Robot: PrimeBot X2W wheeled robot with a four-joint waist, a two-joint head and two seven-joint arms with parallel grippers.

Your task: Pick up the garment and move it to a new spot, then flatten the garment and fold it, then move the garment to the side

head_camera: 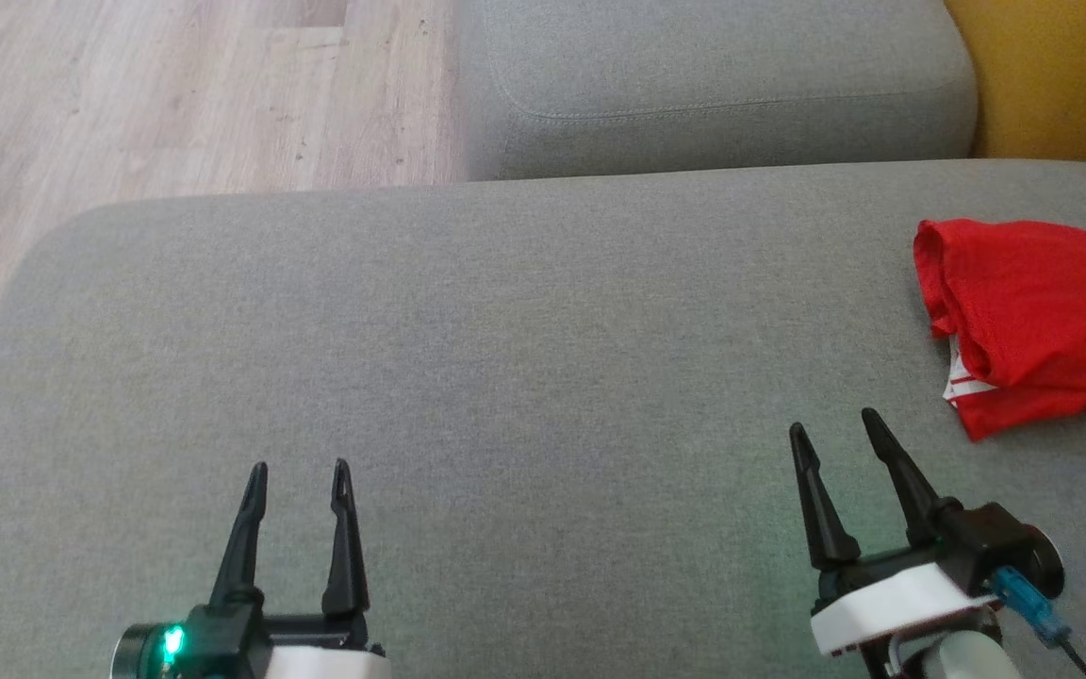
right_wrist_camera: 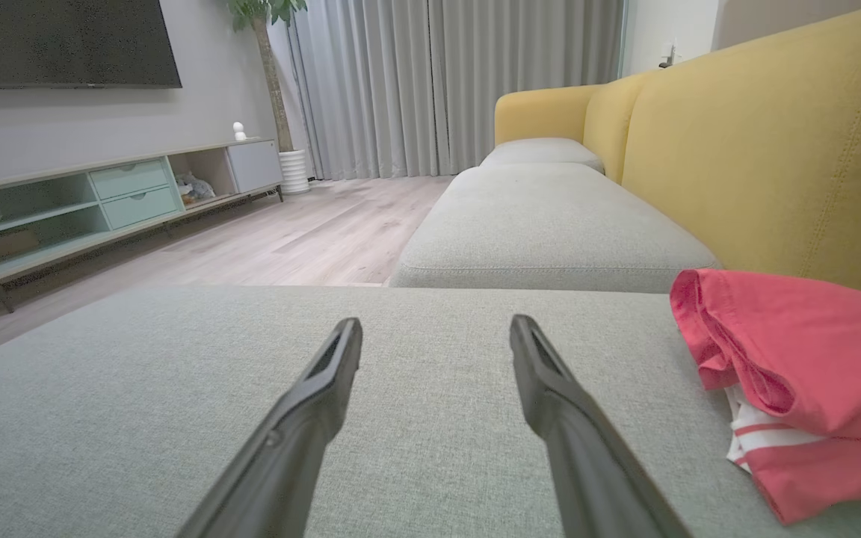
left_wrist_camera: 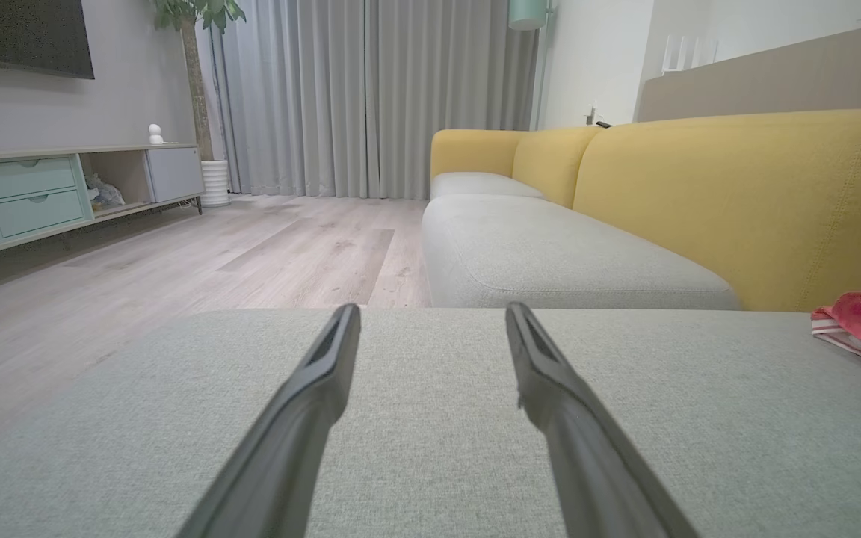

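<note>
So, left tool (head_camera: 301,466) and right tool (head_camera: 834,422) both have fingers spread, holding nothing, over the cushion (head_camera: 505,330); garment (head_camera: 1043,311) lies roughly folded near the right tool.

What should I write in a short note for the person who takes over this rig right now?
Left claw: open, empty, over the grey fabric sofa cushion.
Right claw: open, empty, short of the red cloth garment with white stripes.
Garment: lies as a folded bundle at the cushion's right side, near the yellow sofa backrest.
Done, as it seems: garment folded and set to the side.
Left: perhaps nothing; check the fold, since part of the garment runs out of the head view.
</note>
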